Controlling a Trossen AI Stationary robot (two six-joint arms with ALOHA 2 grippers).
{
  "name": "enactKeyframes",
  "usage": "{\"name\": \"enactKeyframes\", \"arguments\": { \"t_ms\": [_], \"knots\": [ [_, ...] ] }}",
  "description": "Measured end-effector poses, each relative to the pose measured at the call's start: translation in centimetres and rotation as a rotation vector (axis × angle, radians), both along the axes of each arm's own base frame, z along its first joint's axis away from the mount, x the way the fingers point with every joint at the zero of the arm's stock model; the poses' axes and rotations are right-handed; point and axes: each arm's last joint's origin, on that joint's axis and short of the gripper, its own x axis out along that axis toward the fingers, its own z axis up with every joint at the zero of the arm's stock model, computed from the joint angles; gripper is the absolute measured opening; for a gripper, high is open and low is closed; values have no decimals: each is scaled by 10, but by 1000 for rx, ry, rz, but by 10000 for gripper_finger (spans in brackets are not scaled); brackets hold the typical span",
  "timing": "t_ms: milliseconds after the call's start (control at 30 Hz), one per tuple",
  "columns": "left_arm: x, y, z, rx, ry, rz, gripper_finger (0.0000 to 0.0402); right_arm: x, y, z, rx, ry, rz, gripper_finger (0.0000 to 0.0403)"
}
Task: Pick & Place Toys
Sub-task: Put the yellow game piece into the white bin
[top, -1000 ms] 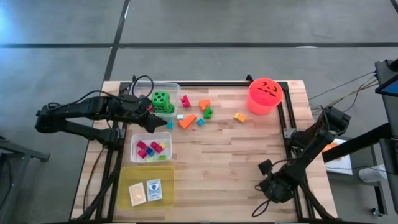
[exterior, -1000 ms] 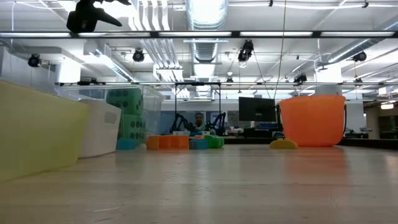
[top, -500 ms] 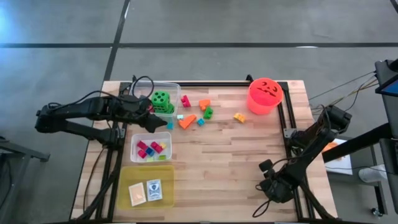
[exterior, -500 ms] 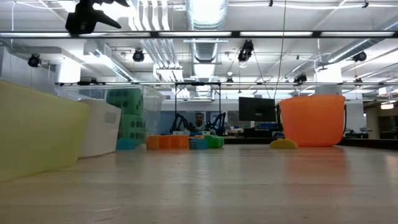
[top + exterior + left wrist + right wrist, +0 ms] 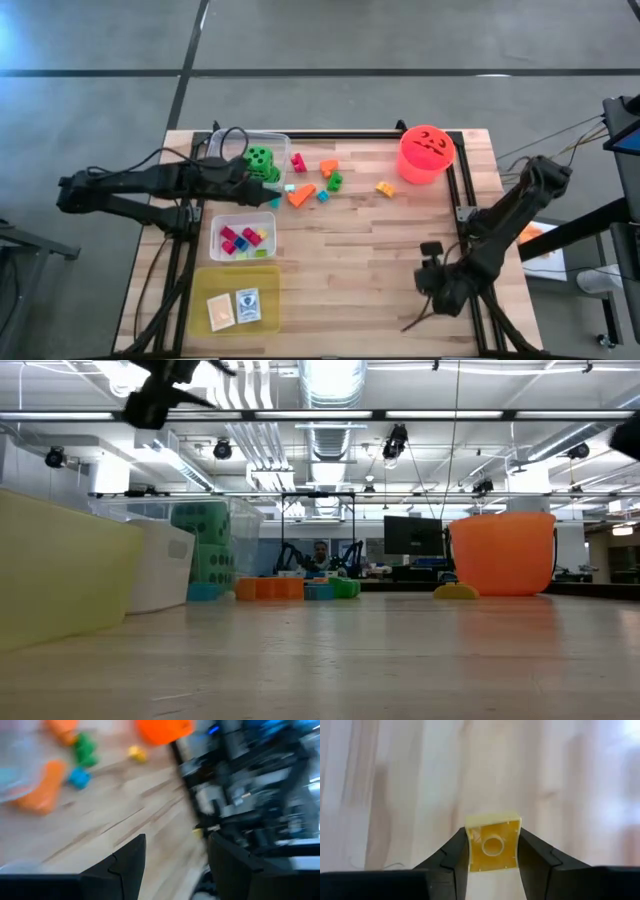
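Note:
My right gripper [image 5: 432, 285] hangs over the table's near right part, shut on a small yellow block [image 5: 492, 846]. My left gripper [image 5: 250, 178] hovers open and holds nothing, beside the clear tub [image 5: 272, 140] that holds a green die [image 5: 260, 160]. Loose blocks lie on the wood right of that tub: pink [image 5: 298, 162], orange [image 5: 328, 167], green [image 5: 334, 181], a larger orange one [image 5: 300, 195], blue [image 5: 322, 196] and yellow [image 5: 385, 188]. Pink blocks fill a second tub [image 5: 243, 237]. Two cards lie in a yellow tub [image 5: 235, 300]. My right gripper pinches the yellow block by two opposite sides [image 5: 471, 851], one finger on each. The fingers point steeply down from above. The block's hollow underside with its round tube faces the wrist camera. The block seems lifted off the wood behind it.
A red-orange bucket with a black face [image 5: 427, 152] stands at the far right corner. The three tubs line the table's left side. Bare wood stretches across the middle and near part [image 5: 350, 270]. Black frame rails run along the table's left and right edges.
My right gripper has risen from the table's near right part and rolled at the wrist, and its arm's elbow has swung up. My left gripper has sunk a little by the die's tub and rolled. The loose blocks and tubs have kept their places.

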Motion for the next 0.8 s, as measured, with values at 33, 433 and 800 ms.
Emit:
{"name": "enactKeyframes", "arguments": {
  "t_ms": [33, 433, 800],
  "knots": [
    [3, 0, 1, 6, -46, 7, 199, 2, -4, 9, 3, -51, -36, 120],
    [25, 0, 0, 62, -382, -11, 199, 47, -64, 123, 79, -684, -311, 120],
    [53, 0, -6, 7, -355, -17, 199, 126, -109, 166, 68, -757, -291, 120]
  ]
}}
